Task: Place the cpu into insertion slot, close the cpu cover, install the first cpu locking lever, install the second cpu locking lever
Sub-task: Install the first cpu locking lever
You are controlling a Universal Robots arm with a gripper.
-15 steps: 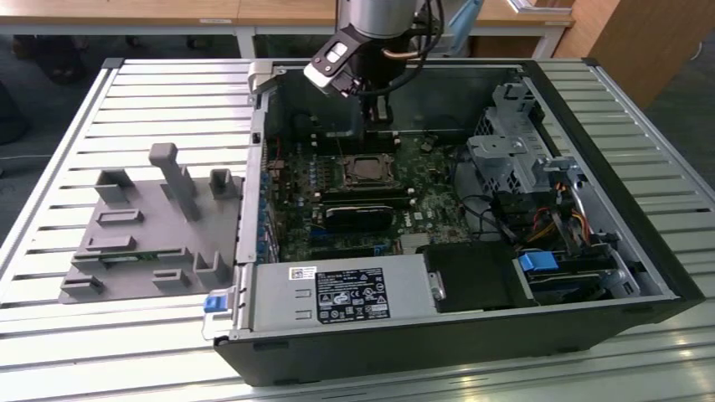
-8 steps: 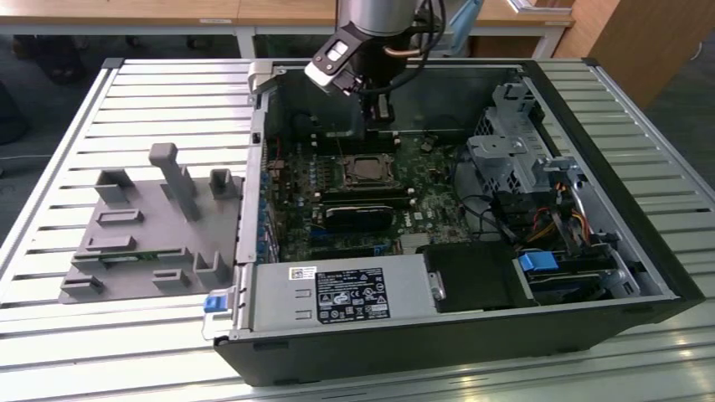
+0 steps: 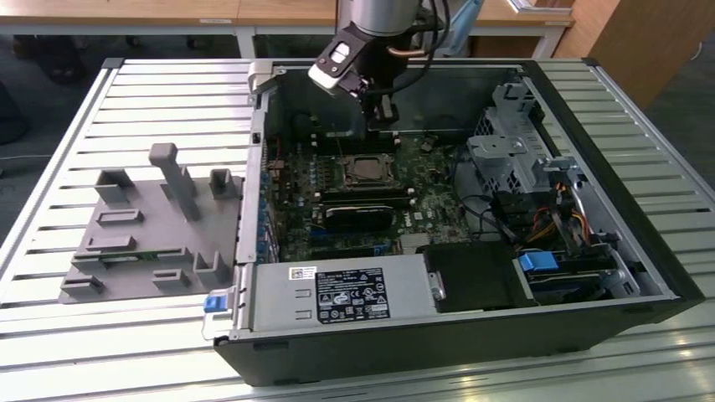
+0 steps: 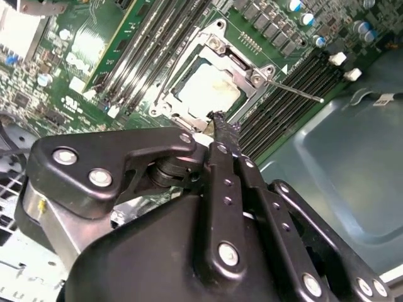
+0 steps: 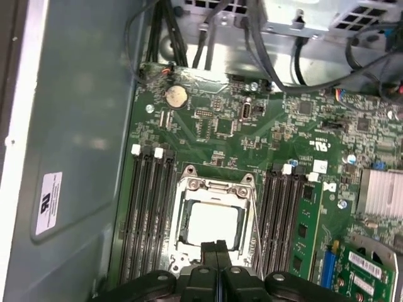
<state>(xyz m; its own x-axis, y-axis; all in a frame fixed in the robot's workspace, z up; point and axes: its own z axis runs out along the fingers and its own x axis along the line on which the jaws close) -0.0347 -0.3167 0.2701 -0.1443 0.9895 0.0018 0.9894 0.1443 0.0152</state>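
my bench (image 3: 67, 109): silver slatted metal | behind it: wooden-topped desks (image 3: 167, 10), white legs | floor (image 3: 687, 100): dark | wooden cabinet (image 3: 639, 42) at exterior view's right

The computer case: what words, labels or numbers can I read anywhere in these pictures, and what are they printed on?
No text is readable; all of it is too small or blurred.
white sticker on the case wall: lines of print, unreadable.
large label on the power supply: symbols and text, unreadable.
small white label on the green board: unreadable.
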